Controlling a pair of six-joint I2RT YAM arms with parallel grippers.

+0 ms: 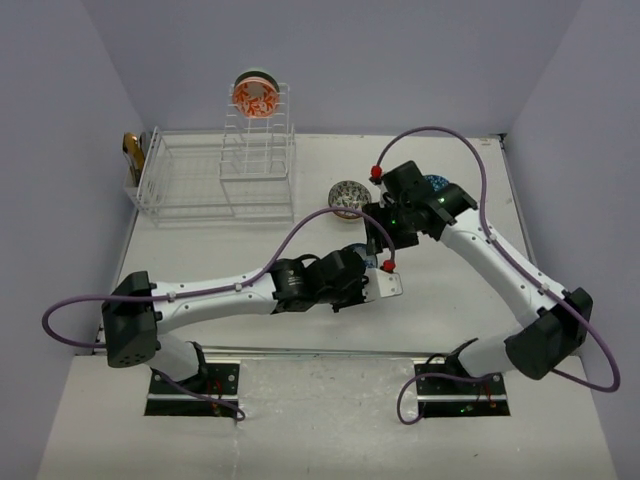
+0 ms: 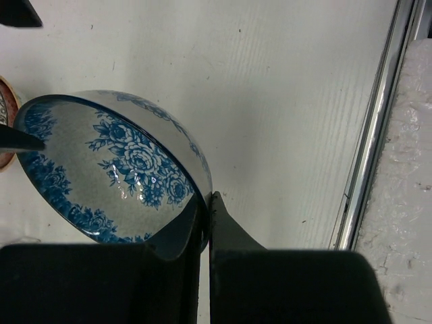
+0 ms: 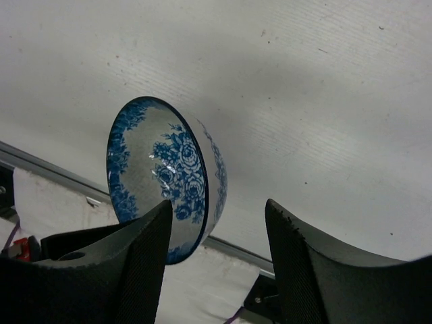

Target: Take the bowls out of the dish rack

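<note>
My left gripper is shut on the rim of a blue floral bowl and holds it tilted on edge above the white table. In the right wrist view the same bowl stands just past my right gripper, which is open, its left finger beside the bowl's rim. In the top view both grippers meet mid-table, the left gripper below the right gripper, and the bowl is mostly hidden. The white wire dish rack stands far left. An orange patterned bowl sits atop its tower.
A patterned bowl rests on the table right of the rack. Something blue shows behind the right arm. A golden-brown object sits at the rack's left end. A metal rail runs along the table's near edge.
</note>
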